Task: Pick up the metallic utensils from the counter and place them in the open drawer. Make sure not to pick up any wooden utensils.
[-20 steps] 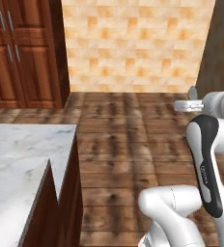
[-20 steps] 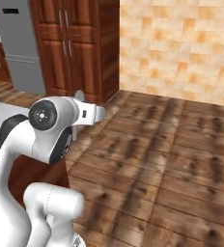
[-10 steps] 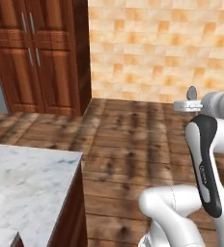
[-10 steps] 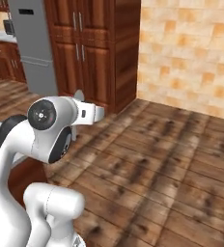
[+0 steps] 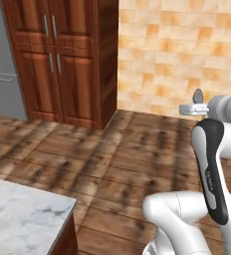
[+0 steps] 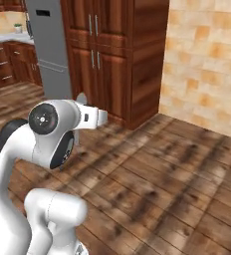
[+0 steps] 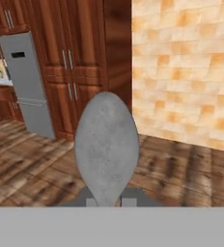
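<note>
My gripper (image 7: 104,201) pinches a grey oval-bowled metal spoon (image 7: 105,147) by its slim neck, bowl at twelve o'clock; it seems light, stiff, slippery.

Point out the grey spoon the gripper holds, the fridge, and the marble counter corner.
metal spoon (image 7: 106,144), hand view: middle of its grey bowl.
fridge (image 6: 49,50), right base view: grey door front.
counter (image 5: 23,219), left base view: bare marble top near the corner.
</note>
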Robot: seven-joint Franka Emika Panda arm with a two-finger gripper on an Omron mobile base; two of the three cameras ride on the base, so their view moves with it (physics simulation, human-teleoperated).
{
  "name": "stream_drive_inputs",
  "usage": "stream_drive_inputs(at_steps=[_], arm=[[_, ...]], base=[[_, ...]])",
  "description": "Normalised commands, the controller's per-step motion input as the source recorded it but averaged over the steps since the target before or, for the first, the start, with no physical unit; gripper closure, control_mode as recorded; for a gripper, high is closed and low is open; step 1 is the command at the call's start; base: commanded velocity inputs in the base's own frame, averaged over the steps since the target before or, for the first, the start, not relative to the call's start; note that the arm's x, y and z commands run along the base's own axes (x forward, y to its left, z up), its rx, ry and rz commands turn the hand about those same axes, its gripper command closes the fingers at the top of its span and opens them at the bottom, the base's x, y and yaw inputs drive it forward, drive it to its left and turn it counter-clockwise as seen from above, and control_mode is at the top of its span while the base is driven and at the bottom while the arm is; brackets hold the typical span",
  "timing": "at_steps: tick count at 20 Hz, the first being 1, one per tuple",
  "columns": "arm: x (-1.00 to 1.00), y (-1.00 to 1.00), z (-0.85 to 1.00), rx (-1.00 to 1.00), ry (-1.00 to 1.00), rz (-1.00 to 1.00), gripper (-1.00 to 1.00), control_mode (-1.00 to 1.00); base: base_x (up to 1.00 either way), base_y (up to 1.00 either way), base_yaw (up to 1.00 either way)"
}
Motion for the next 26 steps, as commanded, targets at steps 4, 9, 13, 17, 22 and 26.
stream_drive_inputs(at_steps=[4, 9, 13, 17, 22, 26], arm=[[0.0, 0.0, 0.0, 0.0, 0.0, 0.0, 1.0, 1.0], [0.0, 0.0, 0.0, 0.0, 0.0, 0.0, 1.0, 1.0], [0.0, 0.0, 0.0, 0.0, 0.0, 0.0, 1.0, 1.0], [0.0, 0.0, 0.0, 0.0, 0.0, 0.0, 1.0, 1.0], [0.0, 0.0, 0.0, 0.0, 0.0, 0.0, 1.0, 1.0], [0.0, 0.0, 0.0, 0.0, 0.0, 0.0, 1.0, 1.0]], base=[[1.0, -0.25, 0.42], [1.0, -0.34, 0.4], [1.0, -0.38, 0.39], [1.0, -0.09, 0.48], [1.0, -0.01, 0.44], [1.0, 0.0, 0.34]])
